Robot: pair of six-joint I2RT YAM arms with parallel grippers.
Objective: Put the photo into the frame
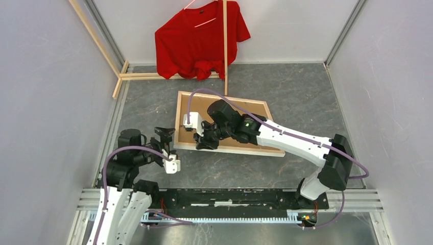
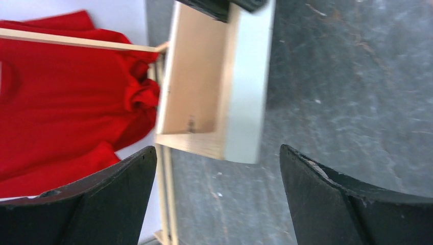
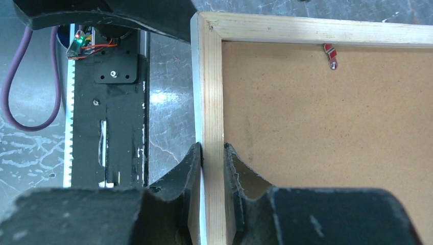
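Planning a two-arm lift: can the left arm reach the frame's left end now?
Probably yes. The left gripper is open beside the frame, only bare table between; the right gripper clamps the near edge, out of its way.

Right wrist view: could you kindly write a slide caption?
Right gripper clamps the bare-wood rail of the frame beside its brown backing board.

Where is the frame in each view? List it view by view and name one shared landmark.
Top external: the frame sits mid-table, brown back up, under the right arm.
Left wrist: its corner fills the upper centre, beyond the open left hand.
Right wrist: its wooden rim runs up the centre, clamped by the right hand.
Shared landmark: the grey marbled table.
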